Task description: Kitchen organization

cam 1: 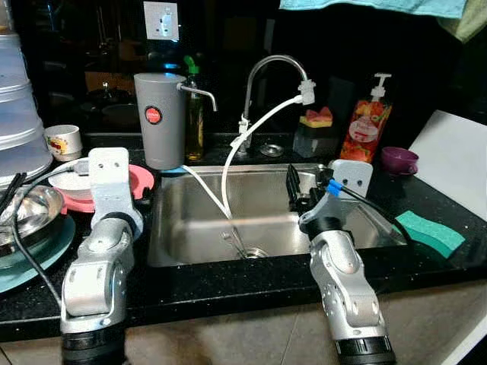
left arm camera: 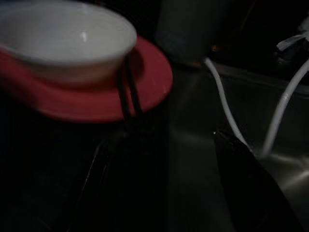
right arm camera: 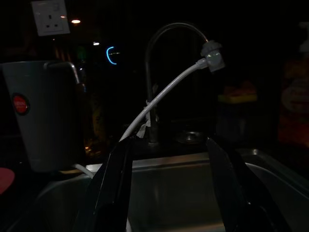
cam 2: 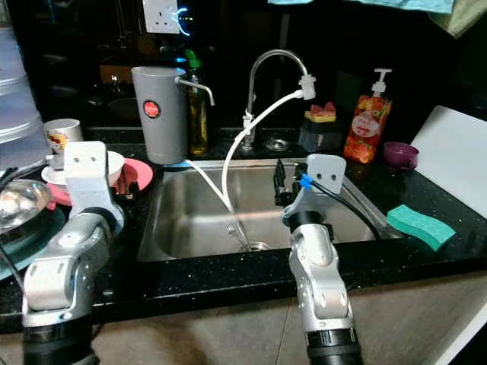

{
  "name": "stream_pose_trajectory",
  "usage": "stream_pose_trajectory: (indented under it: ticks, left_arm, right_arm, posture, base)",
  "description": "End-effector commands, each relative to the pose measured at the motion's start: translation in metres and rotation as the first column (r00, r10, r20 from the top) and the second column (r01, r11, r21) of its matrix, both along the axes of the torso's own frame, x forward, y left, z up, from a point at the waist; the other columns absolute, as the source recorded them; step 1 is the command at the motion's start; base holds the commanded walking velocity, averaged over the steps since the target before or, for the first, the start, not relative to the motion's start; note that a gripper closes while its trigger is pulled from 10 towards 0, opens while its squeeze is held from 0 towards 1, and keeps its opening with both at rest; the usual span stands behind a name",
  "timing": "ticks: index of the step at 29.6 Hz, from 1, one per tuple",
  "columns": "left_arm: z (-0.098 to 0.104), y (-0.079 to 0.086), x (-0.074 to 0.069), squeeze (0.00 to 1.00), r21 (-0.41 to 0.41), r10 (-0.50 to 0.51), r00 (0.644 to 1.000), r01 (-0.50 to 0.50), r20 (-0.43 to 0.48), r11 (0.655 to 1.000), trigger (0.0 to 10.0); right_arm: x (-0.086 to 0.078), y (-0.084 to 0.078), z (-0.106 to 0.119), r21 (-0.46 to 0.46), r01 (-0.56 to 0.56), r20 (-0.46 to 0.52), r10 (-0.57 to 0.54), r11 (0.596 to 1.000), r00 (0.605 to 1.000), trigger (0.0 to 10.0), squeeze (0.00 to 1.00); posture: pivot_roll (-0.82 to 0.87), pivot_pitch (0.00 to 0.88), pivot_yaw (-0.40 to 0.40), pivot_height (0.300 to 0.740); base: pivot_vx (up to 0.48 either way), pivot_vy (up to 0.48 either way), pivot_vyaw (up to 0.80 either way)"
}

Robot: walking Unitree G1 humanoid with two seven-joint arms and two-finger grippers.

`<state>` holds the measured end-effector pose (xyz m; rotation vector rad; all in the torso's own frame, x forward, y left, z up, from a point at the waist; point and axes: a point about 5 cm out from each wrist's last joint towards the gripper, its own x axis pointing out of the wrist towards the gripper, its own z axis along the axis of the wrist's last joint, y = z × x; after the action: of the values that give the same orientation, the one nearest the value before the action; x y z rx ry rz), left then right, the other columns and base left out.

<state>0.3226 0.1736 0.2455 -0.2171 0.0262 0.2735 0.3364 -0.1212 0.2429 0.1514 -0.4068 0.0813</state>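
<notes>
At the far left, a steel bowl (cam 1: 30,209) is sitting on a teal plate. Just beside it, a white bowl (left arm camera: 72,41) is resting on a red plate (left arm camera: 149,82), and the left tool (left arm camera: 166,154) is hovering near that plate's edge with its fingers (left arm camera: 248,188) spread apart. The right tool (right arm camera: 169,193) is reaching over the sink (cam 1: 198,228), its fingers also apart, facing the faucet (cam 1: 270,65). A green sponge (cam 1: 430,232) is lying at the far right.
</notes>
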Motion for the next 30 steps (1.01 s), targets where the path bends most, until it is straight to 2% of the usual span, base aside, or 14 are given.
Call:
stream_pose_trajectory:
  ticks: [1, 2, 3, 10, 11, 14, 21, 25, 30]
  left_arm:
    - [0.008, -0.003, 0.003, 0.00, -0.031, 0.029, 0.999, -0.028, 0.023, 0.999, 10.0]
    - [0.010, -0.003, 0.004, 0.00, -0.034, 0.043, 0.999, -0.042, 0.032, 0.999, 10.0]
    - [0.010, -0.001, 0.005, 1.00, -0.030, 0.056, 0.998, -0.055, 0.033, 0.998, 10.0]
    - [0.010, 0.001, 0.017, 1.00, -0.032, 0.110, 0.994, -0.110, 0.003, 0.993, 10.0]
    - [0.010, 0.000, 0.019, 0.00, -0.030, 0.126, 0.992, -0.126, -0.003, 0.992, 10.0]
    - [0.007, -0.002, 0.023, 0.00, -0.031, 0.153, 0.988, -0.154, -0.020, 0.988, 10.0]
    - [0.005, 0.005, 0.038, 0.00, -0.047, 0.235, 0.970, -0.238, -0.060, 0.970, 10.0]
    - [0.005, 0.008, 0.041, 0.00, -0.049, 0.262, 0.962, -0.266, -0.074, 0.963, 10.0]
    - [0.001, 0.010, 0.052, 0.00, -0.077, 0.266, 0.959, -0.274, -0.101, 0.959, 10.0]
  right_arm:
    - [0.001, 0.002, 0.000, -0.002, -0.009, -0.001, 0.009, 1.000, 1.000, 10.0, 0.00]
    - [0.001, 0.002, 0.000, -0.002, -0.010, 0.000, 0.010, 1.000, 1.000, 10.0, 0.00]
    - [0.001, 0.002, 0.000, -0.001, -0.009, 0.000, 0.009, 1.000, 1.000, 10.0, 0.00]
    - [0.001, 0.001, -0.001, -0.001, -0.003, -0.001, 0.003, 1.000, 1.000, 10.0, 0.00]
    - [0.001, 0.001, -0.001, 0.000, -0.003, -0.001, 0.003, 1.000, 1.000, 10.0, 0.00]
    - [0.001, 0.001, -0.001, 0.001, -0.003, 0.000, 0.003, 1.000, 1.000, 10.0, 0.00]
    - [0.000, 0.003, -0.002, 0.001, -0.008, -0.004, 0.008, 1.000, 1.000, 10.0, 0.00]
    - [0.000, 0.003, -0.002, 0.001, -0.007, -0.005, 0.007, 1.000, 1.000, 10.0, 0.00]
    - [0.000, 0.003, -0.002, 0.000, -0.008, -0.004, 0.008, 1.000, 1.000, 10.0, 0.00]
  posture:
    - [0.22, 0.006, -0.101, 0.740]
    - [0.22, 0.006, -0.101, 0.740]
    - [0.22, 0.006, -0.101, 0.740]
    - [0.21, 0.001, -0.100, 0.740]
    - [0.21, 0.001, -0.100, 0.740]
    - [0.21, 0.001, -0.100, 0.740]
    - [0.21, 0.003, -0.098, 0.740]
    - [0.20, 0.008, -0.094, 0.740]
    - [0.20, 0.006, -0.095, 0.740]
  base:
    - [0.000, 0.000, 0.00]
    - [0.000, 0.000, 0.00]
    - [0.000, 0.000, 0.00]
    - [0.000, 0.000, 0.00]
    - [0.000, 0.000, 0.00]
    - [0.000, 0.000, 0.00]
    - [0.000, 0.000, 0.00]
    - [0.000, 0.000, 0.00]
    - [0.000, 0.000, 0.00]
